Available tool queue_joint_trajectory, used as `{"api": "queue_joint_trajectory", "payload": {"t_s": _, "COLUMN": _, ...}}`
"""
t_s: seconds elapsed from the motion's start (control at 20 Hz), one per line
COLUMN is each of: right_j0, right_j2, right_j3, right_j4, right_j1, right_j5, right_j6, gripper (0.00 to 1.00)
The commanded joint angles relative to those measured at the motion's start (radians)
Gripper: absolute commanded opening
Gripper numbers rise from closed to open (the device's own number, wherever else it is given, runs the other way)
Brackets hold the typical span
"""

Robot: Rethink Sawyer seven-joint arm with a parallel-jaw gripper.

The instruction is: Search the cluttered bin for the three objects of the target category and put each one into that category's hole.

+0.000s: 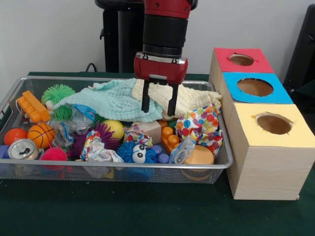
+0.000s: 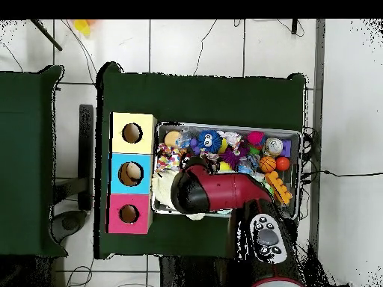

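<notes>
Nearest the front rim of the cluttered bin (image 1: 147, 166), a blue googly-eyed ball (image 1: 136, 153) and a silver can (image 1: 21, 149) are crowded among crumpled wrappers. Farther back, a mint cloth (image 1: 110, 102) and a cream cloth (image 1: 189, 98) are spread, over which the gripper (image 1: 160, 112) is held open. No plush animals are seen.

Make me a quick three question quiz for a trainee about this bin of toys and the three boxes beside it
1. True or false: the gripper hangs open above the pale cloths in the wire bin.
2. Which box stands nearest the camera in the front view? A red, B blue, C yellow.
3. Fill in: the blue spiky ball at the bin's front has googly ____.

Key: 1 true. 2 C, the yellow box; the blue box is in the middle and the red box is farthest. 3 eyes.
</notes>
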Motion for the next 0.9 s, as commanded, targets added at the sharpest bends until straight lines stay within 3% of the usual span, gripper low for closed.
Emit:
{"api": "queue_joint_trajectory", "payload": {"t_s": 0.05, "right_j0": -0.009, "right_j2": 0.022, "right_j3": 0.043, "right_j4": -0.066, "right_j1": 0.039, "right_j5": -0.057, "right_j6": 0.045, "gripper": 1.00}}
{"api": "queue_joint_trajectory", "payload": {"t_s": 0.55, "right_j0": -0.026, "right_j2": -0.010, "right_j3": 0.114, "right_j4": -0.097, "right_j1": 0.028, "right_j5": -0.080, "right_j6": 0.051, "gripper": 1.00}}
{"api": "queue_joint_trajectory", "payload": {"t_s": 0.9, "right_j0": -0.036, "right_j2": -0.036, "right_j3": 0.129, "right_j4": -0.121, "right_j1": 0.061, "right_j5": -0.079, "right_j6": 0.055, "gripper": 1.00}}
